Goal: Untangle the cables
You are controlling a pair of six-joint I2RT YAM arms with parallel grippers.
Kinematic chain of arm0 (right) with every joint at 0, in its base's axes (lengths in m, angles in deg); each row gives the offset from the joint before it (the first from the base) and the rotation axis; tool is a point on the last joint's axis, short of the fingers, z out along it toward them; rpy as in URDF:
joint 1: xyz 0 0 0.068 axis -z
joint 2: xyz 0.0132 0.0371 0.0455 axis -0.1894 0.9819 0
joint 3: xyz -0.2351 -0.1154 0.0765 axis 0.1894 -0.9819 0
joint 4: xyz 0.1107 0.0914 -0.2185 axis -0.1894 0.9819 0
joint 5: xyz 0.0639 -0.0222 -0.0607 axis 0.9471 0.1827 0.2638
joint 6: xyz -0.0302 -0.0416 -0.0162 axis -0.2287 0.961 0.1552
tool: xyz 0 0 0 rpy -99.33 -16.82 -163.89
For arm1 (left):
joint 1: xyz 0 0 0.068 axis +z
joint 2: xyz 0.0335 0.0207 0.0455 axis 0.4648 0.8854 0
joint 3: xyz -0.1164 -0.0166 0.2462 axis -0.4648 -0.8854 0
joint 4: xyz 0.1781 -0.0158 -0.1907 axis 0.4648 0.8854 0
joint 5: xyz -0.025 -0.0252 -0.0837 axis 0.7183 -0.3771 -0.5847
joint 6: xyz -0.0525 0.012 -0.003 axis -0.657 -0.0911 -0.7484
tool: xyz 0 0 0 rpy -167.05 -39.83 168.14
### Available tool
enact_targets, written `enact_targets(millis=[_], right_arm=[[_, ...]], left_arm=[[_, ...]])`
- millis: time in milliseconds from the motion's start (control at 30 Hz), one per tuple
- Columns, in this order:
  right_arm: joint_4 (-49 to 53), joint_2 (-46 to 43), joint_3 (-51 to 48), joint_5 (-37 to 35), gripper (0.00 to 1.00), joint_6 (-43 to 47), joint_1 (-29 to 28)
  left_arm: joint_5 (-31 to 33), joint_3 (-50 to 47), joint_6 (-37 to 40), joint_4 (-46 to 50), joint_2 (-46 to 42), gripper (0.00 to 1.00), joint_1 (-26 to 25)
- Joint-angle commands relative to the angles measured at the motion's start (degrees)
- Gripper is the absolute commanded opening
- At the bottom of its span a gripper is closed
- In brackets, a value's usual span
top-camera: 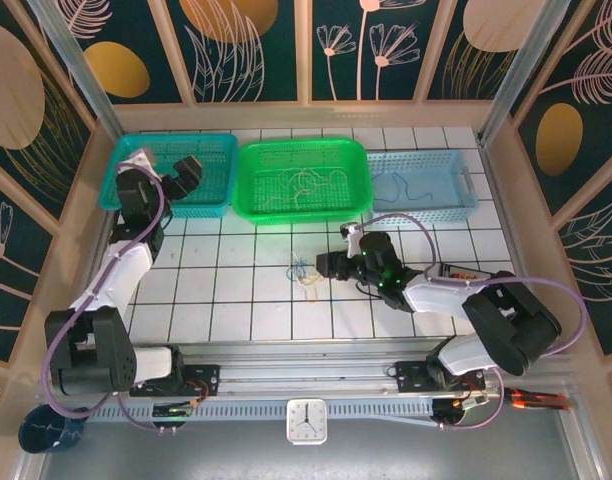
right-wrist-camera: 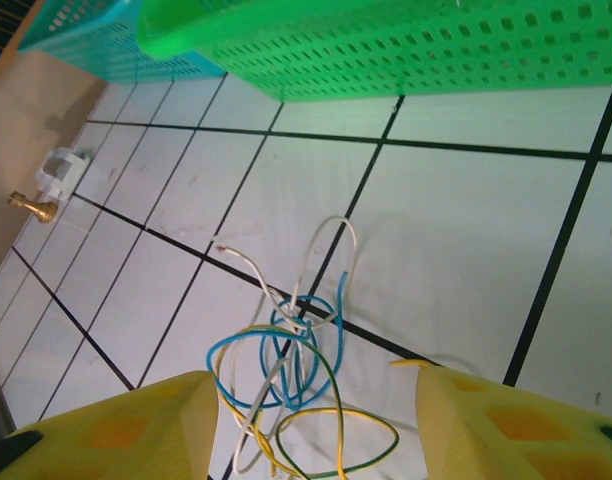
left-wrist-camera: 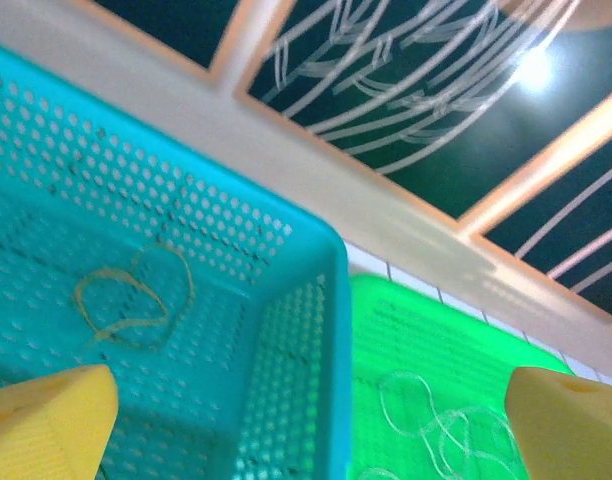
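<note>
A tangle of thin cables (top-camera: 306,273), white, blue and yellow-green, lies on the tiled table just in front of the green basket. Seen from the right wrist, the tangle (right-wrist-camera: 296,360) sits between the yellow fingers of my right gripper (right-wrist-camera: 314,410), which is open just above the table. A yellow wire end touches the right finger (right-wrist-camera: 506,420). My right gripper (top-camera: 326,266) is just right of the tangle. My left gripper (top-camera: 189,172) hangs open over the teal basket (left-wrist-camera: 316,330), nothing between its fingers. A tan cable (left-wrist-camera: 131,300) lies in that basket.
Three baskets line the back of the table: teal (top-camera: 121,175), green (top-camera: 248,205) holding several whitish cables (top-camera: 306,183), and light blue (top-camera: 464,195) holding a blue cable (top-camera: 411,185). A brass fitting (right-wrist-camera: 31,205) and a white block (right-wrist-camera: 64,170) lie left of the tangle.
</note>
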Motion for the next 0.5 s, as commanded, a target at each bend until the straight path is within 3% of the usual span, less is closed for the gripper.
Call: enact_targets(millis=[0,167,267,467], right_arm=[[-0.9,1.7,1.6,1.0,0.54,-0.3,-0.3],[-1.4,3.8,3.1,0.9,0.53,-0.4,-0.4],[-1.2,4.4,3.8,0.2,0.52,-0.4,-0.3],[0.7,4.3,4.6,-2.1,0.52,-0.3,0.6]], left_arm=[[-3.5,-2.1,-3.5,-2.4,-3.6,0.99,-4.1],[-4.1,-7.4,-6.8,-3.2,-5.0,0.98,-12.9],[-0.8,-9.9,-7.3,-2.5,-5.0,0.96,-20.4],[5.2,-11.5,-7.9,0.8,-1.3,0.82,-33.7]])
